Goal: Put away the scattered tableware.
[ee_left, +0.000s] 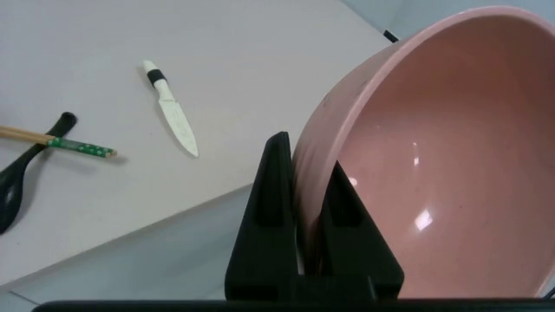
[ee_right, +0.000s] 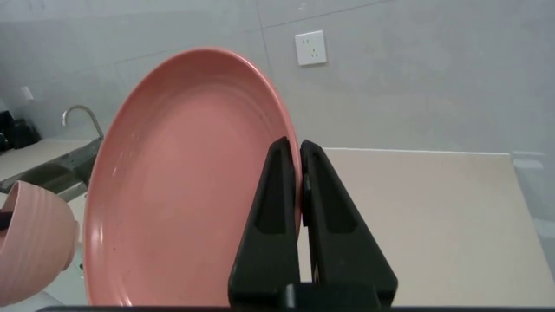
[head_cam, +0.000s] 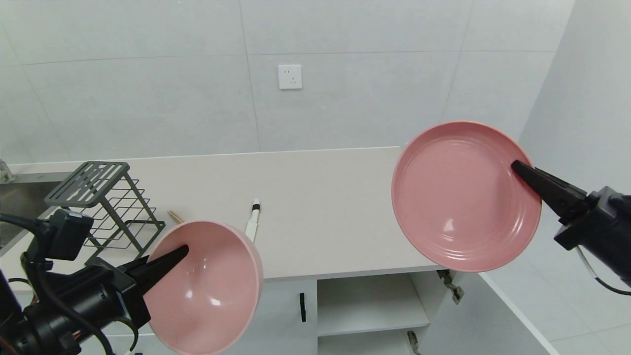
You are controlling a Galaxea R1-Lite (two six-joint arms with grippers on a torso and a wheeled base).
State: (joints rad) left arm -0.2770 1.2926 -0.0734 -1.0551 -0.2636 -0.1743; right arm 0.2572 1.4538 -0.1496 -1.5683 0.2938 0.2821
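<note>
The left gripper (head_cam: 178, 252) at the lower left of the head view pinches the rim of a pink bowl (head_cam: 212, 291), one finger inside and one outside, and the bowl hangs tipped on its side in front of the counter (head_cam: 320, 197). At the right of the frame the right gripper (head_cam: 521, 171) is clamped the same way on the edge of a pink plate (head_cam: 458, 197), held almost upright in the air. To my eye both pieces are lifted and in mid-carry. The next move looks like lowering them into the open cupboard (head_cam: 369, 305) below, which means levelling each one and clearing the counter's front edge. A white knife (head_cam: 253, 222), chopsticks (ee_left: 61, 141) and a black spoon (ee_left: 19, 189) lie on the counter beside a wire rack (head_cam: 106, 207), yet to be tidied. Held only by the rim, either dish could slip.
</note>
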